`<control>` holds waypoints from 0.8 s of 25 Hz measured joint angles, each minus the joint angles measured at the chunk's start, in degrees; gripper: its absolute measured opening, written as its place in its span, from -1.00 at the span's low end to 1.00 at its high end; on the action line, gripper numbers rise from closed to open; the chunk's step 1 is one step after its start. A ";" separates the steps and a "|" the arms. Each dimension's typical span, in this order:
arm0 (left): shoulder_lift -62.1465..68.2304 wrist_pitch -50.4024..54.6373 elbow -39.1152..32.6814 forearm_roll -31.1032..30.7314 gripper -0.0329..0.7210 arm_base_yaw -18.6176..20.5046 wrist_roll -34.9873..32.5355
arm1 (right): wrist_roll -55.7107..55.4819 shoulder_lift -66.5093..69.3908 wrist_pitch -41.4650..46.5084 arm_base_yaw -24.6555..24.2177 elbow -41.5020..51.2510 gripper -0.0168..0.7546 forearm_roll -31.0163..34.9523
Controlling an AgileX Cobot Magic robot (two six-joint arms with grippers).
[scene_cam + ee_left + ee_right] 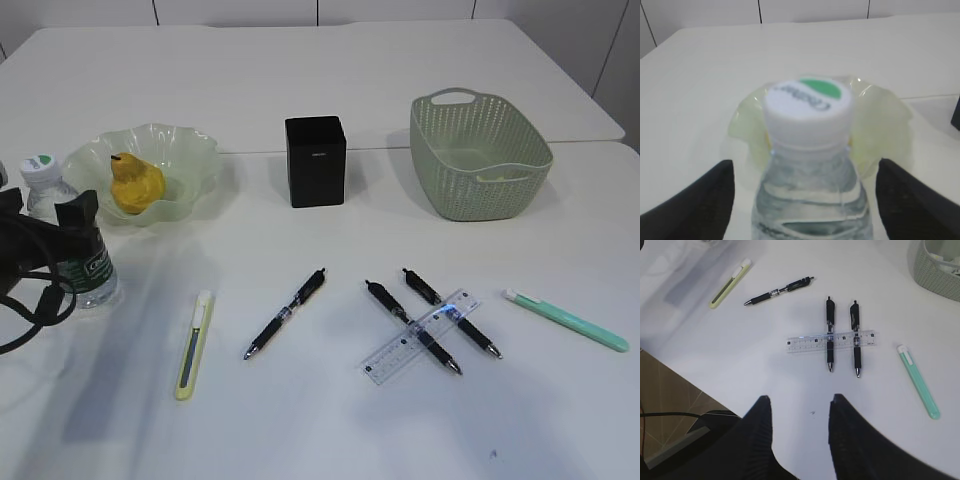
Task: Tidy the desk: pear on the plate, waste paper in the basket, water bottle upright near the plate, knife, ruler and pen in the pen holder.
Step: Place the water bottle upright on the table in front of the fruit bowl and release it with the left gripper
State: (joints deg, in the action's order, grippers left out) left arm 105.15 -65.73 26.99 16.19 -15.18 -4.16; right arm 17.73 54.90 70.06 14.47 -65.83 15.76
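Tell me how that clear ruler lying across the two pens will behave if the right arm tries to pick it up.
The ruler looks thin, flat and probably stiff, so it should lift without drooping. It rests on two pens, whose round barrels may roll and shift it when nudged. Being propped off the table likely leaves an edge to grip, though smooth clear plastic could slip.

Between the left gripper (805,200) fingers, the water bottle (810,200) runs off the picture's bottom edge, hiding the pear behind it.
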 joint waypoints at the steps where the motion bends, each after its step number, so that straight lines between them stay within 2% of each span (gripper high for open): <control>1: -0.48 0.00 0.00 -0.09 0.76 0.00 0.00 | 0.00 0.00 0.00 0.00 0.00 -0.14 0.00; 15: -10.55 0.00 -0.30 -3.07 0.76 0.00 0.10 | 0.55 0.00 0.00 0.00 0.00 -0.14 1.10; 20: -16.04 0.10 -0.44 -7.45 0.75 0.00 0.10 | 0.55 0.00 -0.04 0.00 0.00 -0.14 1.45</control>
State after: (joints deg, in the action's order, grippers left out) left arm 89.11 -65.63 26.56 8.73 -15.18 -4.06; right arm 18.28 54.90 70.02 14.47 -65.83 17.21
